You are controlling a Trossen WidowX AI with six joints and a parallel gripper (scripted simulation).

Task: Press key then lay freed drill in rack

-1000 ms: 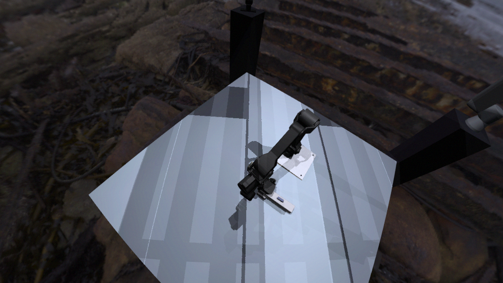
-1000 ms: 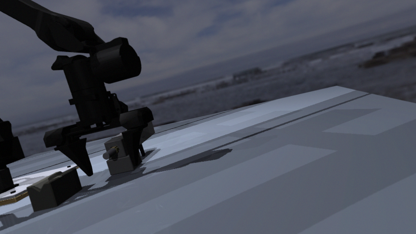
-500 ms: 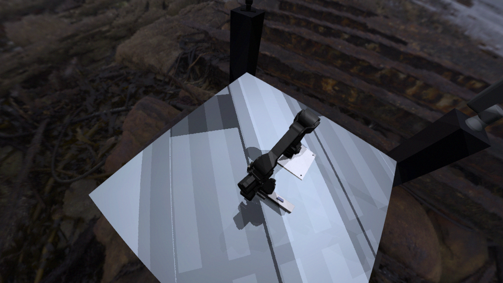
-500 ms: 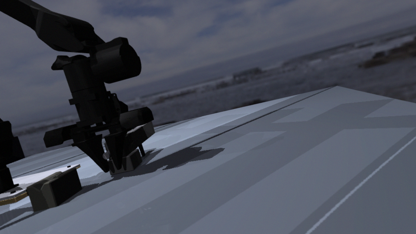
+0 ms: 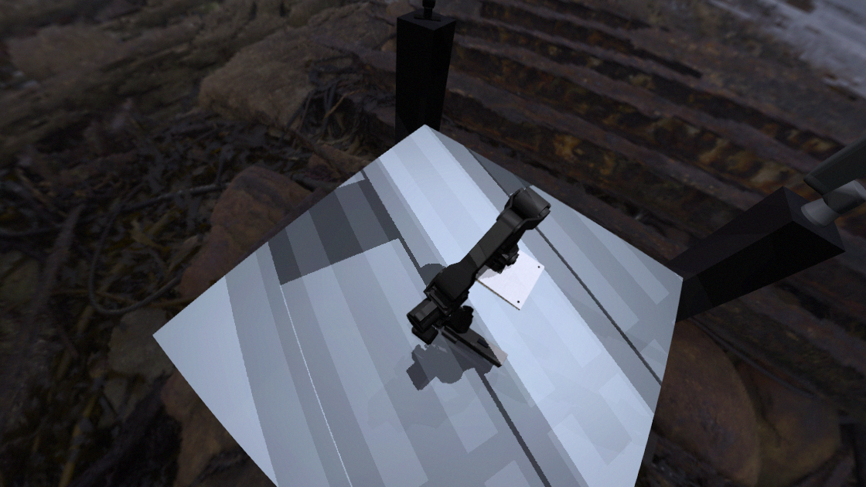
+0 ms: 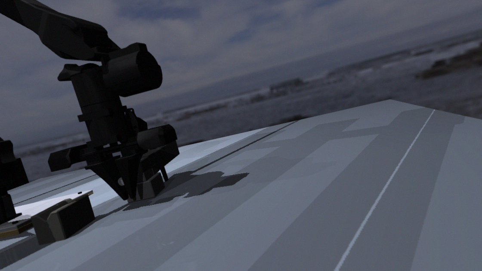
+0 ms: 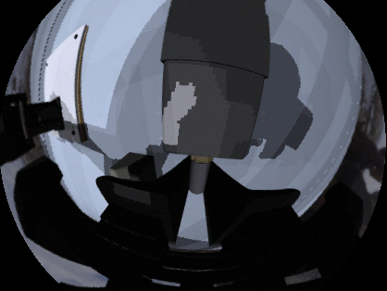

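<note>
My gripper (image 6: 128, 196) (image 7: 197, 158) is shut on the grey round shank of the drill (image 6: 121, 182) (image 7: 198, 180), close in front of the brass collar. The shank still enters the dark holder (image 5: 497, 353) (image 6: 144, 189) (image 7: 208, 108); the rest of the drill is hidden inside. The key (image 5: 482, 342) is a small dark mark on top of the holder in the top view; how far down it sits cannot be told, and it is out of the wrist view. The V-grooved block, the rack (image 6: 63, 220) (image 7: 131, 169), stands on the table left of my fingers, with nothing in its groove.
A white mounting plate (image 5: 517, 284) (image 7: 65, 79) with small dark holes lies beside the rack, under the arm's base. The arm's shadow falls around the holder on the pale striped table (image 5: 242, 338). Black posts (image 5: 422, 73) (image 5: 751, 248) stand beyond the table edges.
</note>
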